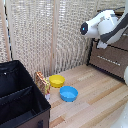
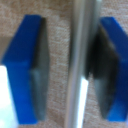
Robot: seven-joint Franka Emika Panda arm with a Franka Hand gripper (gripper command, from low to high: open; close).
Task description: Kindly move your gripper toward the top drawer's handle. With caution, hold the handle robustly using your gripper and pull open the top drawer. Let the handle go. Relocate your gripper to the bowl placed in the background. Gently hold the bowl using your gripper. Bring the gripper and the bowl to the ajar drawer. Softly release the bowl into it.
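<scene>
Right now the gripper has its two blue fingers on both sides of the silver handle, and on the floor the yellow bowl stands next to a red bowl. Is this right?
Not quite: the second bowl is blue, not red. The exterior view shows the yellow bowl beside a blue bowl on the wooden floor. The rest holds: in the wrist view the handle runs between the gripper's blue fingers.

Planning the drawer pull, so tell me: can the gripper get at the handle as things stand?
Probably yes. In the wrist view the silver handle already runs between the gripper's blue fingertips, nearer one side, with nothing else in the gap.
</scene>
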